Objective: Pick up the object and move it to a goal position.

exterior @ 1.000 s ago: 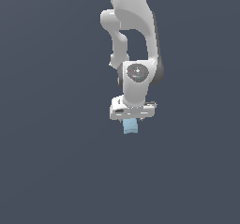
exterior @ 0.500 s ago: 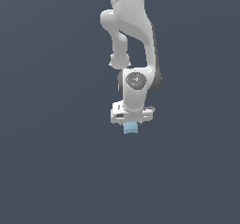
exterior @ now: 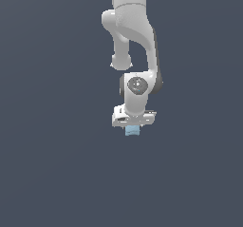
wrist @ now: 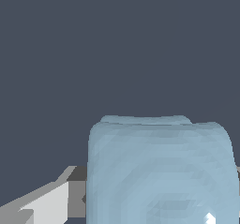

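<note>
gripping the block (exterior: 132, 131) between closed fingers (wrist: 44, 204) of the gripper (exterior: 133, 126), hanging below the arm (exterior: 134, 45), filling much of the wrist view against plain dark background.

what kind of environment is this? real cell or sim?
Looks like a bare simulator scene: flat dark grey-blue backdrop with no furniture, a smooth white arm, and its hand holding a faceted pale blue block.
</note>
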`<act>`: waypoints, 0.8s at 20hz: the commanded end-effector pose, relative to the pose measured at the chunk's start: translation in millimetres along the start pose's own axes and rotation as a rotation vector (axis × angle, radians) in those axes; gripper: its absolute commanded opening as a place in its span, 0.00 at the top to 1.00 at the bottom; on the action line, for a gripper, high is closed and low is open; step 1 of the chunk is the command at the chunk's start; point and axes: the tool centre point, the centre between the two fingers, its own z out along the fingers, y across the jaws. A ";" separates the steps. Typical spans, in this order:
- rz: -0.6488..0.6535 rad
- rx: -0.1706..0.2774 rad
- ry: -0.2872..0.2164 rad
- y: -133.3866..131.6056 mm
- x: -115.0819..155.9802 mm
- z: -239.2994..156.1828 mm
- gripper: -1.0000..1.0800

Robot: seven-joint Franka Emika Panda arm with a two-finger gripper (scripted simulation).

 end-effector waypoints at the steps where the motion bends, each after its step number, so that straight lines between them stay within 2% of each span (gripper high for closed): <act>1: 0.000 0.000 0.000 0.3 0.0 0.9 1.00; 10: 0.002 -0.001 0.001 2.8 1.1 -3.2 1.00; 16: 0.002 -0.001 0.001 16.2 6.0 -26.0 1.00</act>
